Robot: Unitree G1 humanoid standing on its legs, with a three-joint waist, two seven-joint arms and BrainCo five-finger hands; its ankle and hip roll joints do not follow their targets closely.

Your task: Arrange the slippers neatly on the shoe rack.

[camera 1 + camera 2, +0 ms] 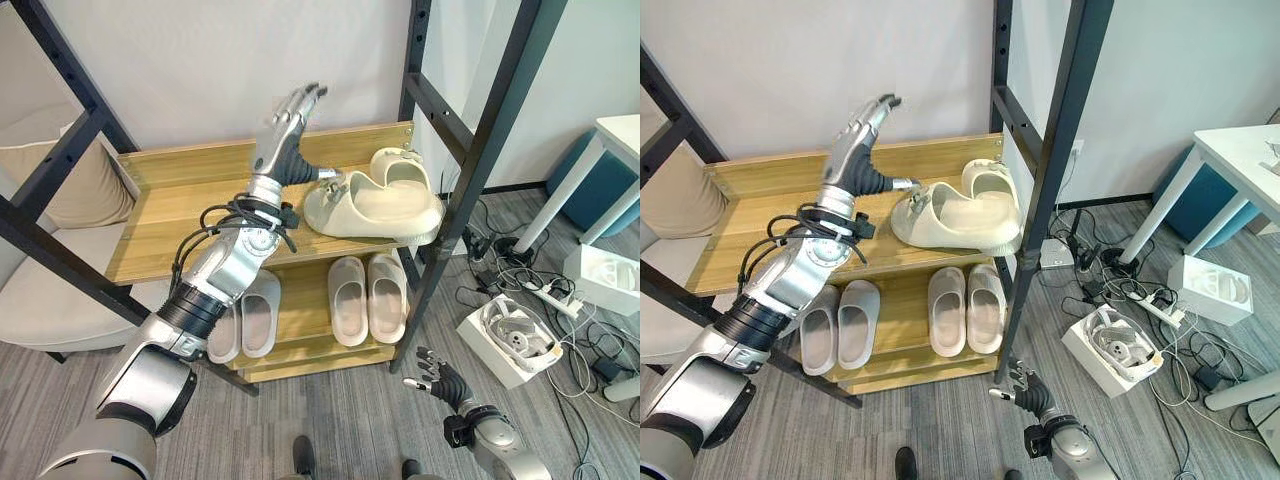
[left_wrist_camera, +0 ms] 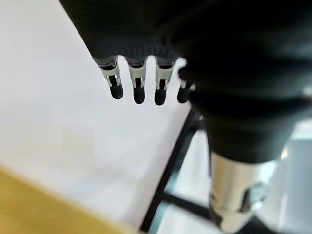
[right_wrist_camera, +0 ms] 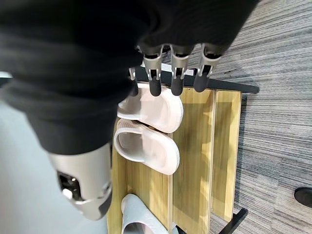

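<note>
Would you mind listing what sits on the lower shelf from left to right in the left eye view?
Grey pair of slippers → pinkish-beige pair of slippers, both lying flat on the lower shelf.

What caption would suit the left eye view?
Robot's open left hand raised beside cream slippers on the shoe rack's upper shelf.

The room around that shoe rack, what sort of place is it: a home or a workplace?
Probably an office or lab corner set up as a hallway. The wooden shoe rack with slippers looks homely, but grey office carpet, a tangle of cables and a power strip and an open box of equipment suggest a workplace.
</note>
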